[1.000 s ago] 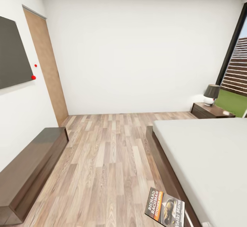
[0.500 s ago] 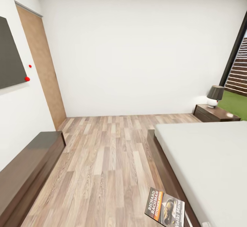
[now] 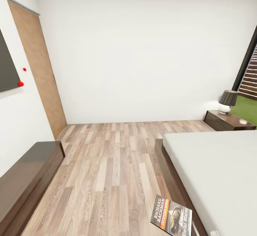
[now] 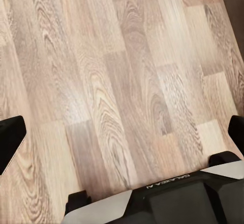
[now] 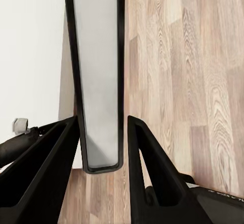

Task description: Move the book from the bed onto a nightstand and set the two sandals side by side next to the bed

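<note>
**Book in the right jaws, beside the bed**

Down at the head view's bottom edge, your book [image 3: 171,216] is partly cut off, hanging over the floor [image 3: 107,172] beside the bed [image 3: 217,172]. Right gripper [image 5: 101,132] is clamped on its edge. Left gripper [image 4: 122,132] is spread wide over bare planks. Nightstand [image 3: 228,120] with a lamp [image 3: 227,101] sits by the window, clipped at the frame edge.

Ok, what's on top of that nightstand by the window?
On the nightstand stands a lamp with a dark shade and white base, and a small pale object lies near its right edge, too small to identify. The rest of the glossy top shows bare; no book there yet.
</note>
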### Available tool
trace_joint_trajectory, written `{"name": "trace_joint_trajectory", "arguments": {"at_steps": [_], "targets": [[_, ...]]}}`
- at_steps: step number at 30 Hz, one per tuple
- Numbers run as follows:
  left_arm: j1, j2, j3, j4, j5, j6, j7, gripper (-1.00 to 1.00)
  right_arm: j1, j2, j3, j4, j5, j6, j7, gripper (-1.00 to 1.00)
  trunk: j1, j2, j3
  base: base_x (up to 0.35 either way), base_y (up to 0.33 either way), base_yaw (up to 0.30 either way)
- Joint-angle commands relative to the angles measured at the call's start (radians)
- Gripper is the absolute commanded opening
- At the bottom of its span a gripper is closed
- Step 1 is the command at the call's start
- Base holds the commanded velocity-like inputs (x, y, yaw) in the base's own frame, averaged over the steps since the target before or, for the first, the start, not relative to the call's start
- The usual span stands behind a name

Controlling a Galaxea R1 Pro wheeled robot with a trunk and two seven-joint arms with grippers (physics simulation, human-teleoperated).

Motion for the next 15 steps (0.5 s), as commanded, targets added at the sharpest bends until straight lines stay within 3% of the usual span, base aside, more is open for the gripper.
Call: {"name": "trace_joint_trajectory", "arguments": {"at_steps": [1, 15], "targets": [[-0.001, 0.0, -0.008, 0.001, 0.01, -0.003, -0.004, 1.0, -0.002, 0.0, 0.001, 0.003, -0.01, 0.01, 0.004, -1.0, 0.001, -0.002, -0.002, 0.33, 0.0, 0.0], [-0.001, -0.001, -0.009, 0.001, 0.01, -0.003, -0.004, 1.0, -0.002, 0.0, 0.001, 0.003, -0.009, 0.01, 0.004, -1.0, 0.001, -0.002, -0.002, 0.33, 0.0, 0.0]]}}
